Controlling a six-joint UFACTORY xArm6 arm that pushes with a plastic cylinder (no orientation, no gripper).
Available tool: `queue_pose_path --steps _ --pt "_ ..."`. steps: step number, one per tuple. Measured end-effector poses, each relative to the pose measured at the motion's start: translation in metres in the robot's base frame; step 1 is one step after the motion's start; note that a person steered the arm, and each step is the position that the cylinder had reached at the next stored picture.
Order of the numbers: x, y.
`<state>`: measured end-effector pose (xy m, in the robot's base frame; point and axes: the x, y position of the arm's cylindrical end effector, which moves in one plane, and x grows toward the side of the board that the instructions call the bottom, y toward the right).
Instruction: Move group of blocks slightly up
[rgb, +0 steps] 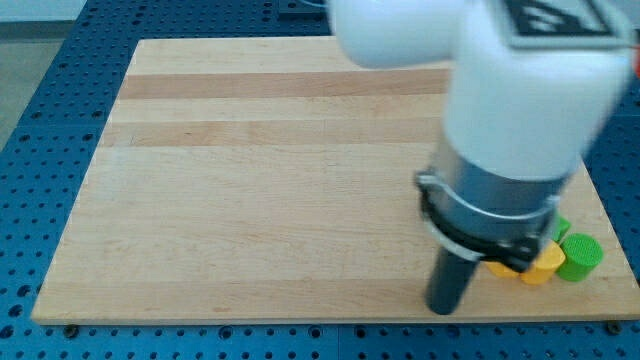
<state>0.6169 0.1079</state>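
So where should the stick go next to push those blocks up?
Probably a little toward the view's right, to get under the blocks. My tip sits at the view's bottom, left of the yellow block and green block, which huddle at the board's lower right corner, partly hidden by the arm. Then push toward the view's top.

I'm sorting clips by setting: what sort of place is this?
Probably a robotics lab bench. A wooden board lies on a blue perforated table, and my tip stands just left of green and yellow blocks at the board's bottom right.
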Motion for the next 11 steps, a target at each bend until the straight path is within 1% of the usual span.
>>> queue_pose_path --steps 1,3,5,7,11 --pt "0.001 0.033" --pt "-0.003 0.152" --pt "-0.020 0.157" --pt "-0.031 0.133" --pt "-0.084 0.117"
